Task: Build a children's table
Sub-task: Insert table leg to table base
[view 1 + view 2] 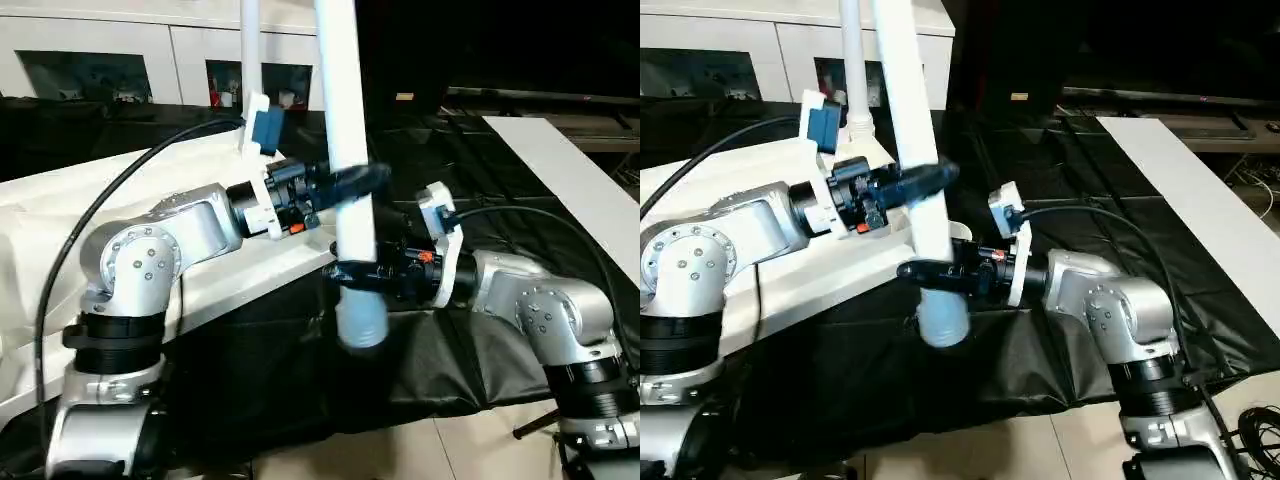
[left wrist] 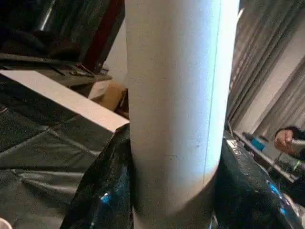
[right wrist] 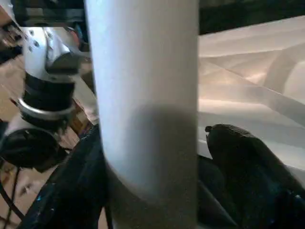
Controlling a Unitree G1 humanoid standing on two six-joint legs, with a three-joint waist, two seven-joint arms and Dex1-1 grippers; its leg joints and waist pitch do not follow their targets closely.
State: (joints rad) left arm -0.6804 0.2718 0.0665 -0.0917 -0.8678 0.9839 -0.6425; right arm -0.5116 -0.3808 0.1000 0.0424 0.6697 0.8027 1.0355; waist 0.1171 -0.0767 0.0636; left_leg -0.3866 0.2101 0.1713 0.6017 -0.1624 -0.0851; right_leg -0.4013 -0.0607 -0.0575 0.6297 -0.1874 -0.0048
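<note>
A long white leg (image 1: 345, 100) hangs upright, slightly tilted, its open lower end (image 1: 360, 325) above the black cloth just off the tabletop's edge. My left gripper (image 1: 352, 182) is shut on the leg partway up; in the left wrist view both black fingers (image 2: 102, 191) press its sides. Lower down, my right gripper (image 1: 350, 272) stands open around the same leg, and in the right wrist view one finger (image 3: 248, 162) sits a little off the leg (image 3: 147, 119). The white tabletop (image 1: 60, 210) lies to the left with a second leg (image 1: 250, 60) standing in it.
Black cloth (image 1: 470, 200) covers the work surface. A long white board (image 1: 570, 170) lies at the right. A white cabinet (image 1: 90, 60) with dark glass doors stands behind. Black cables run from both wrists. A person's hand (image 2: 285, 138) shows far off.
</note>
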